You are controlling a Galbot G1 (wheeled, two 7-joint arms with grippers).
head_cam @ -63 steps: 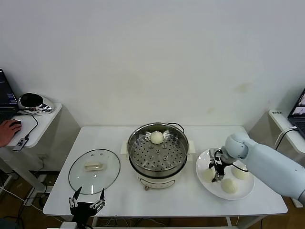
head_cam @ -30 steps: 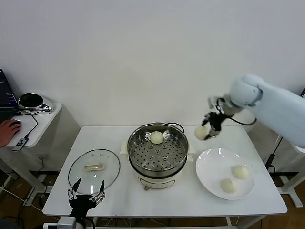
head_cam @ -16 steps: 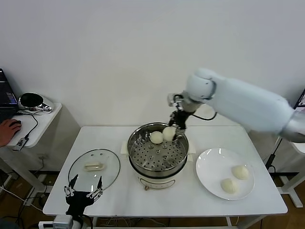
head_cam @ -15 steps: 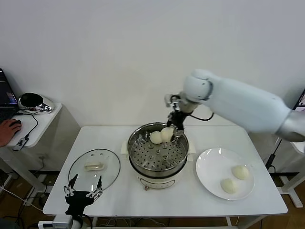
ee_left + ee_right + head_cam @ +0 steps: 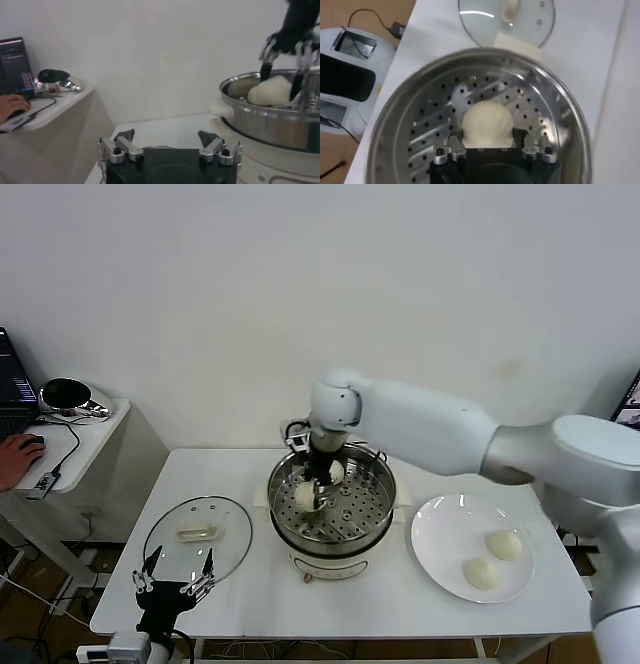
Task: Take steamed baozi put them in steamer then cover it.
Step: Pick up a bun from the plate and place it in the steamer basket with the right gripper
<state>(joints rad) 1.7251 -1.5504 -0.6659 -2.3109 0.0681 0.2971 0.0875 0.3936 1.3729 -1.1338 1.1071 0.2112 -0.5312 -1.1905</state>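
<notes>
The steamer [image 5: 331,529] stands mid-table with its perforated tray [image 5: 430,135] showing. My right gripper [image 5: 318,485] reaches into it from the right and is shut on a baozi [image 5: 304,497], low over the tray's left part; I cannot tell whether the bun touches the tray. The right wrist view shows this baozi [image 5: 487,122] between the fingers [image 5: 456,142]. Another baozi [image 5: 337,472] lies at the tray's back, partly hidden by the gripper. Two more baozi [image 5: 505,545] [image 5: 481,573] lie on the white plate [image 5: 445,534]. My left gripper [image 5: 178,574] is open and empty at the table's front left.
The glass lid [image 5: 197,541] lies flat on the table left of the steamer, just behind my left gripper; it also shows in the right wrist view [image 5: 507,15]. A side table [image 5: 75,434] with a person's hand stands at far left. The wall is close behind.
My right gripper lifted a baozi off the plate, carried it left over the steamer and lowered it into the tray's left part. The plate now holds two buns. The left gripper rose.
</notes>
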